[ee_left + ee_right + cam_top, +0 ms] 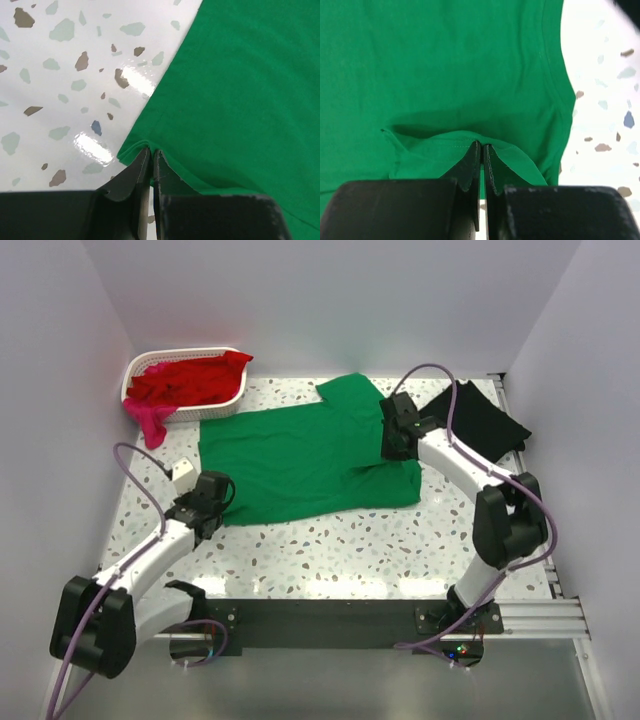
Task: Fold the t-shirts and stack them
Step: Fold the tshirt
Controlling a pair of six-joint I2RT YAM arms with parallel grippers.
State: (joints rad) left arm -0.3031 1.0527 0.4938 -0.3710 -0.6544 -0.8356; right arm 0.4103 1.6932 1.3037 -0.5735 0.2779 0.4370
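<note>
Both sets of jaws are pinched down to almost nothing, each with green cloth caught between the tips. The left gripper (151, 151) is clamped on the edge of the green t-shirt (300, 460) at the shirt's lower-left corner in the top view, where the hem is bunched into a small fold right at the fingertips. The right gripper (482, 146) is closed on a raised fold of the same shirt, over on its right side. The shirt itself is spread mostly flat across the middle of the speckled table (350, 555).

Container-wise, a white lattice basket (205, 408) is parked in the upper left of the top view. A red t-shirt (190, 380) is piled inside it, and a pink t-shirt (152, 425) is draped over its lower-left rim onto the table. A black t-shirt (487, 415) is laid in the upper right, near the green one and partly hidden by the right arm.
</note>
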